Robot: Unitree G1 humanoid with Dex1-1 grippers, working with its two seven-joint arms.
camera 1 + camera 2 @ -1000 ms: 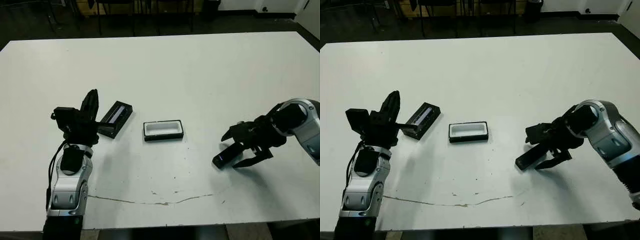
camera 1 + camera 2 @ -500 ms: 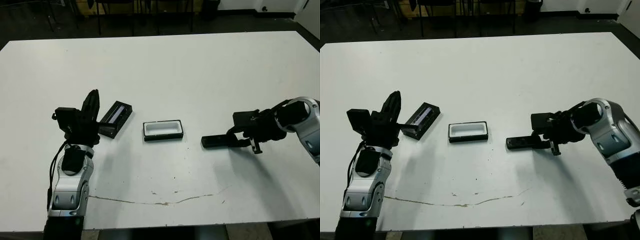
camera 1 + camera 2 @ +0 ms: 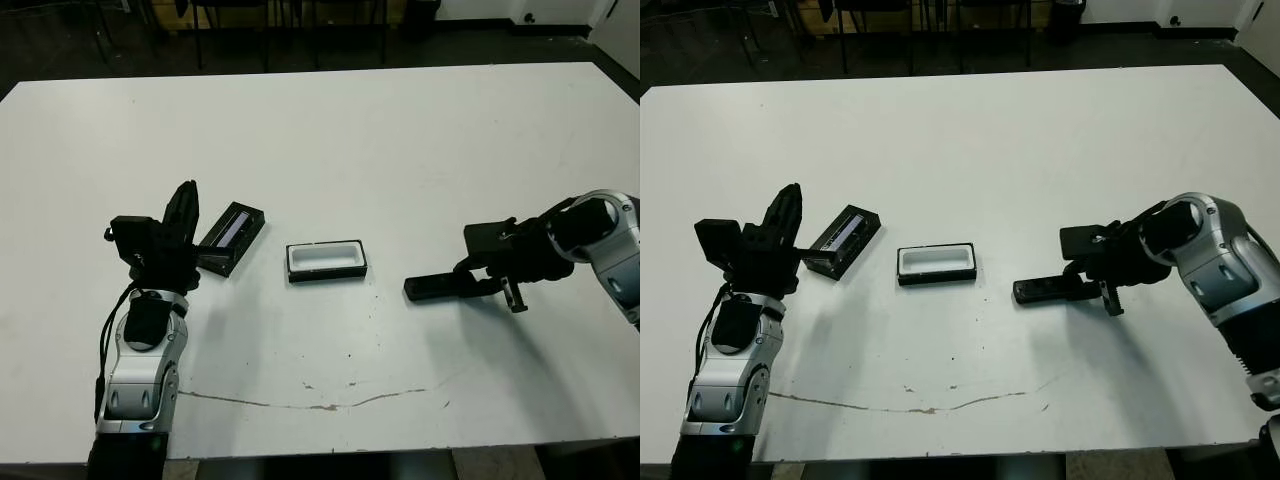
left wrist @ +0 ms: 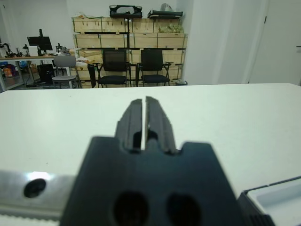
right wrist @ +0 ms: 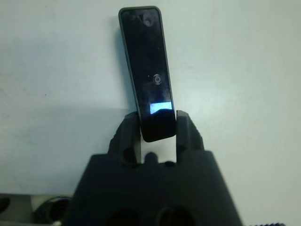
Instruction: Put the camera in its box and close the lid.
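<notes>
The right gripper (image 5: 157,128) pinches the camera (image 3: 1045,289) by one end, held level toward the table's right edge. The box (image 3: 936,264) sits empty mid-table, the lid (image 3: 843,240) beside it. The left gripper (image 4: 145,117) is pressed together, empty. Nothing is packed yet.

Two robot arms with silver-grey, rounded metal shells and black joints. Each ends in a black, blocky gripper with two tapered black fingers: left gripper (image 3: 183,215), right gripper (image 3: 490,283). A black cable loops beside the left forearm.
</notes>
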